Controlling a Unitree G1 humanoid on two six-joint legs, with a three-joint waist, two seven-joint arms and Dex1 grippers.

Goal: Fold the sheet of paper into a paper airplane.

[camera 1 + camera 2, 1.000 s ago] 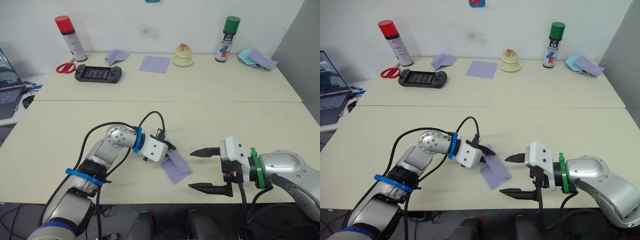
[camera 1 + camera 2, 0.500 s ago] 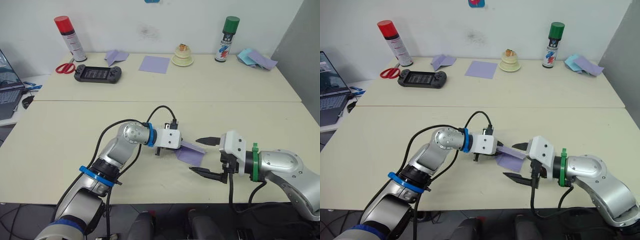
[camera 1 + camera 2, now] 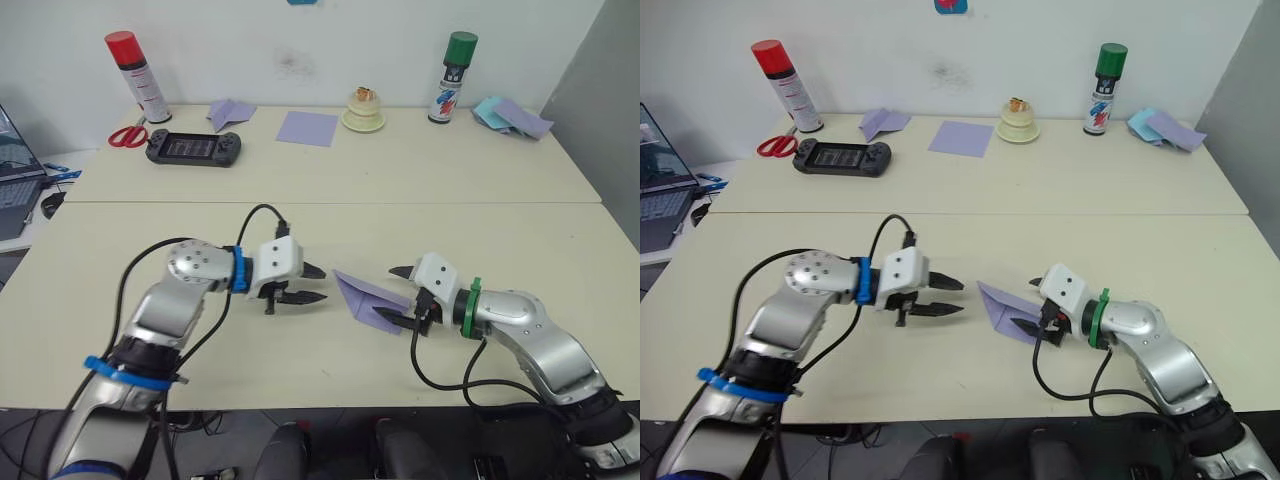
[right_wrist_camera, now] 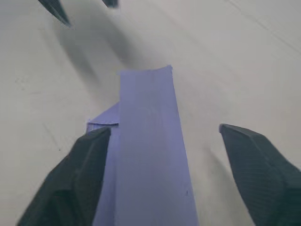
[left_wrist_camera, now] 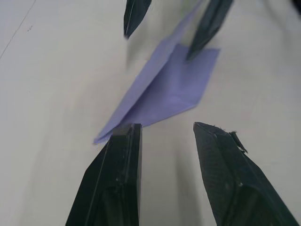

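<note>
**Folded sheet lying between two spread pincers**

From the head cameras, the sheet of paper [image 3: 365, 299] is lying partly folded on the near worktop [image 3: 120, 250], one pointed end aiming toward the robot's left. The left pincer [image 3: 312, 284] is hovering just beside that point with its fingers spread, touching nothing. The right pincer [image 3: 401, 297] is reaching in from the other side, also spread, one finger above the sheet's edge and one at it. I cannot tell whether either finger is touching the paper. Along the back worktop, well apart, are sitting a flat purple square [image 3: 308, 128], a red can [image 3: 132, 63], a green can [image 3: 447, 64] and a game controller [image 3: 194, 148].

Through the left wrist camera, the sheet [image 5: 162, 92] is lying just beyond that arm's own parted fingers, with a raised flap along one crease.

Through the right wrist camera, a long folded flap is standing up between that arm's wide fingers.

The risk, as I judge it, is the light sheet skidding: if one pincer closes or pushes while the other is not pinning it, the paper could slide and the next crease land crooked. The raised flap could also crumple if pinched off its fold line.
</note>
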